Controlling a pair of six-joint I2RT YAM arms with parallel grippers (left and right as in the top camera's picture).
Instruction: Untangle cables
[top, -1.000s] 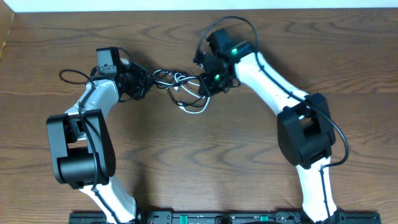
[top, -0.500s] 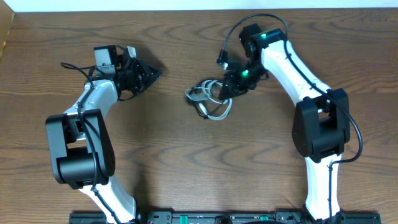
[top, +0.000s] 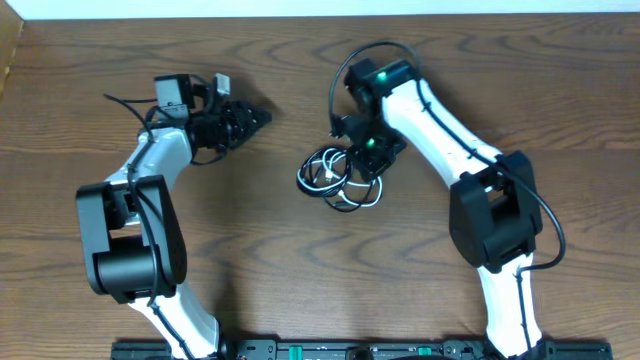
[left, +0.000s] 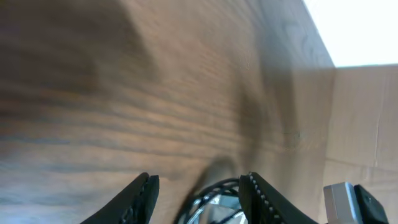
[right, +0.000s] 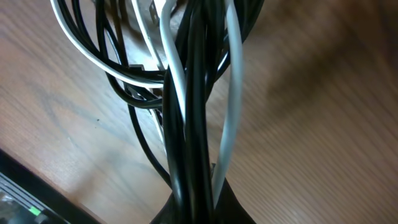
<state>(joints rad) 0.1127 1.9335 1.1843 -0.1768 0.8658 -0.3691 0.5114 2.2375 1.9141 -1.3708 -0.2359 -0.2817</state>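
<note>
Far left, the left gripper (top: 252, 118) is released and empty, well apart from the cables (top: 335, 182), bunched in the middle. At their right edge the right gripper (top: 364, 158) is clenched on several strands, black cable (right: 193, 93) and white cable (right: 231, 106) together (too many at once, I judge). Better to pin the bunch with one gripper and draw a single white end out slowly.

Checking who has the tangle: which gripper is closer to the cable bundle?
Right. The right gripper is on the cable bundle, clamped on its strands. The left gripper is open, off to the bundle's left, not touching it.
</note>
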